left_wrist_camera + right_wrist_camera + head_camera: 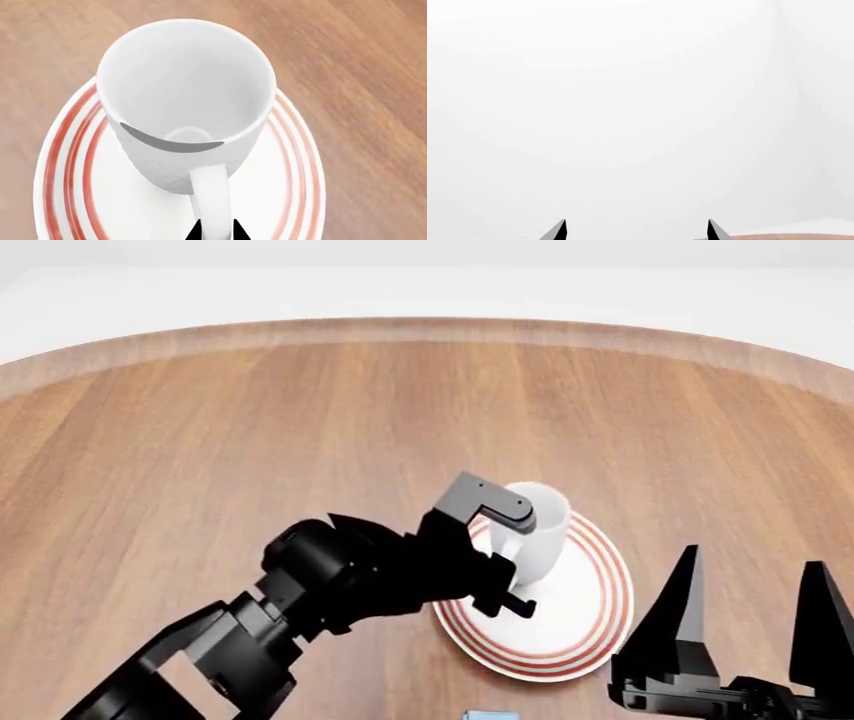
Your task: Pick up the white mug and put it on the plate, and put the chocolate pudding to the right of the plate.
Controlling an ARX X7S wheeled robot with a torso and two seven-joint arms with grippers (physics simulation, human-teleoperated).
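Note:
The white mug stands upright on the red-ringed plate, slightly toward the plate's far side in the head view. My left gripper is shut on the mug's loop handle, one dark fingertip against each side. In the head view that gripper reaches in from the left, and the mug shows behind it. My right gripper is open at the lower right, fingers pointing up, holding nothing. A blue sliver of the chocolate pudding shows at the bottom edge, in front of the plate.
The round wooden table spreads to the left of and behind the plate. Its far edge curves across the top of the head view. The right wrist view shows only white background and a strip of wood.

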